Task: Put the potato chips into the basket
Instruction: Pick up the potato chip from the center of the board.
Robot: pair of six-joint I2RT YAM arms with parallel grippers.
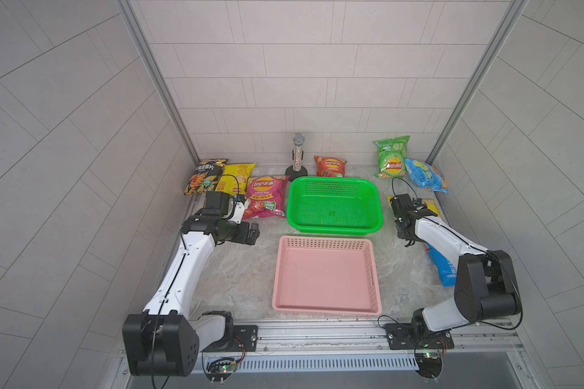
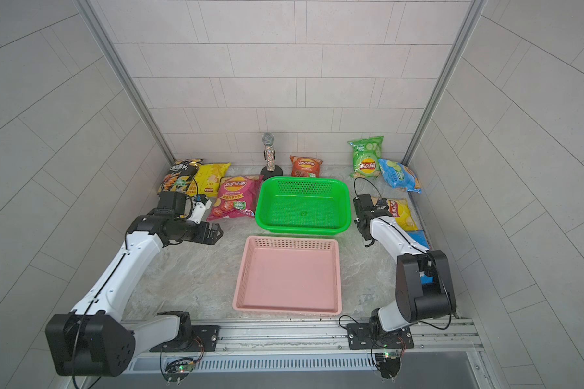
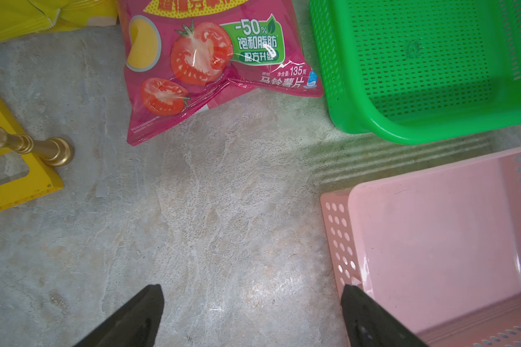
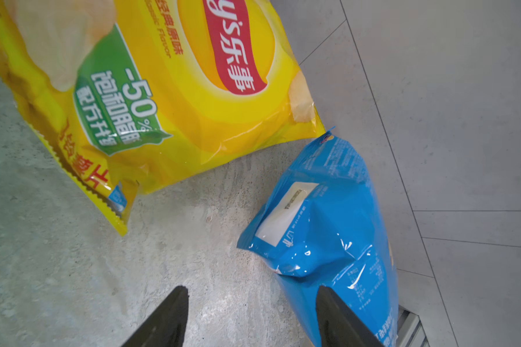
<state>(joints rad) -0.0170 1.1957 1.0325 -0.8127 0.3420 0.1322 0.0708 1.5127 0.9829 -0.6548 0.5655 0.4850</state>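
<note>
left gripper (image 3: 251, 288) held wide apart over tabletop (image 3: 223, 210) | right gripper (image 4: 253, 288) held parted, one jaw over blue chip bag (image 4: 328, 225), yellow chip bag (image 4: 178, 90) beside | green basket (image 1: 332, 230), pink basket (image 1: 324, 243) placed between arms

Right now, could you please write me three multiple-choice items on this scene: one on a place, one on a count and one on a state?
1. Where does the magenta bag lie?
A. On the table, beside the green basket
B. Inside a basket
C. Under the right arm

2. How many baskets are there?
A. One
B. Two
C. Four

3. What state is the left end effector in?
A. Shut on a bag
B. Open, holding nothing
C. Shut on a basket rim

Answers:
1 A: both top views show it flat on the table next to the green basket.
2 B: there is the green one and a pink basket.
3 B: the left wrist view shows its jaws wide apart over bare table.
</note>
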